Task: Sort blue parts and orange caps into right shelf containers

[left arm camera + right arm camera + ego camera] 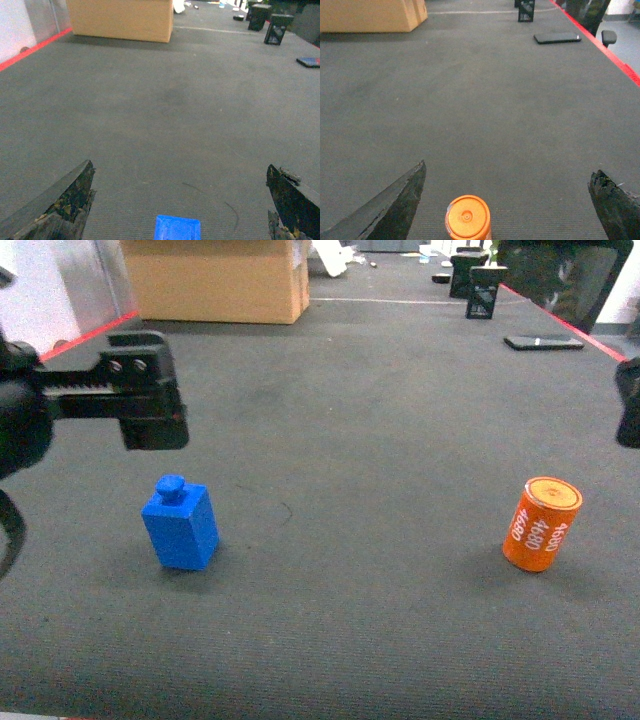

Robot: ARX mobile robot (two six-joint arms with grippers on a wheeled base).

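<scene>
We are at the start of a pick: neither item is held, and no blue crates or shelf are visible in any view.

A blue part point(180, 525), a small block with a round knob on top, stands upright on the dark grey carpet point(340, 440) at the lower left of the head view. An orange cap point(541, 524), a short cylinder printed with white numbers, stands slightly tilted at the lower right, well apart from the block.

Our left gripper point(180, 202) hangs above and just behind the blue part, jaws spread wide; in the left wrist view the block sits between them at the bottom edge. Our right gripper point(507, 200) is likewise spread wide, with the orange cap low and left of the middle between its fingers in the right wrist view.

We judge that each arm next needs to move inward and tilt down as it lowers, then close around its item.

Far behind lie a cardboard box point(215, 280) and a flat phone-like slab point(543, 342).
</scene>
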